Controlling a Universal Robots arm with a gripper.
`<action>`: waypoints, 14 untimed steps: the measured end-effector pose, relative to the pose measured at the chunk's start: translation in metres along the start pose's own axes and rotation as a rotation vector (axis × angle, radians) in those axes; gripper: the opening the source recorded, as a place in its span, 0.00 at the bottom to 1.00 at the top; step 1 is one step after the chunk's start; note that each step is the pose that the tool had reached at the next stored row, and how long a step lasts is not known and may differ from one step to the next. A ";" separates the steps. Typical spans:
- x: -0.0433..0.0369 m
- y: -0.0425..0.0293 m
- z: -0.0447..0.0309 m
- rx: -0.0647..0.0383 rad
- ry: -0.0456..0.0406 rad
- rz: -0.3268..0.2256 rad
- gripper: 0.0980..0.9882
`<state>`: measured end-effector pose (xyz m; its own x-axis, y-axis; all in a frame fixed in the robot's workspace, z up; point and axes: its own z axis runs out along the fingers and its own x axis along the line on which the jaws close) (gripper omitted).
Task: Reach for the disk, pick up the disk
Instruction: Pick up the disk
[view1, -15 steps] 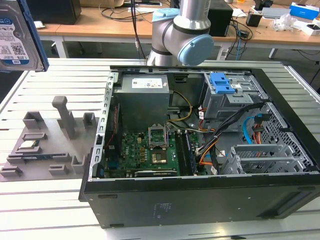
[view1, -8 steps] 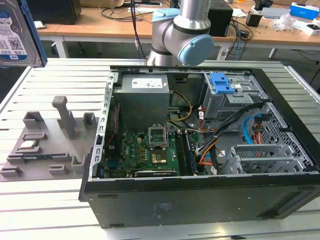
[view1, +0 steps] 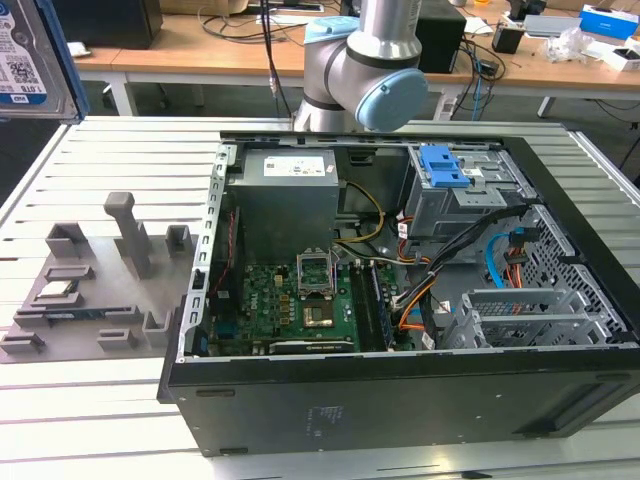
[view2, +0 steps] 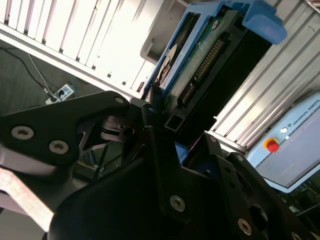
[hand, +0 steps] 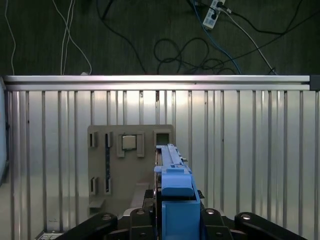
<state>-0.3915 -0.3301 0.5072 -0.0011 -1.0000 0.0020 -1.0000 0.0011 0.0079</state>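
Note:
The disk (view2: 210, 55) is a flat grey drive with a blue side bracket, seen edge-on in the first wrist view (hand: 172, 175). My gripper (hand: 176, 212) is shut on it, black fingers (view2: 155, 130) clamping its lower end. It hangs in the air above the slatted table and the grey fixture plate. At the exterior view's top left corner, the disk (view1: 30, 55) shows its white-and-blue label and blue frame, high above the table.
The open computer case (view1: 400, 390) takes up the exterior view's right half, with a blue latch (view1: 445, 165) on its drive bay. A grey fixture plate (view1: 90, 290) with upright pegs and a small square chip (hand: 129, 142) lies on the slatted table (view1: 100, 400). Cables and a power strip (hand: 212, 10) lie on the floor beyond the table's edge.

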 end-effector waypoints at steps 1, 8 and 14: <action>0.0000 0.0000 -0.0034 0.000 0.0000 0.000 0.30; -0.0001 0.0001 -0.0200 -0.001 0.0000 0.000 0.30; -0.0001 0.0001 -0.0211 -0.001 0.0000 0.000 0.30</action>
<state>-0.3914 -0.3300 0.5283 -0.0011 -1.0000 0.0019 -1.0000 0.0011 0.0090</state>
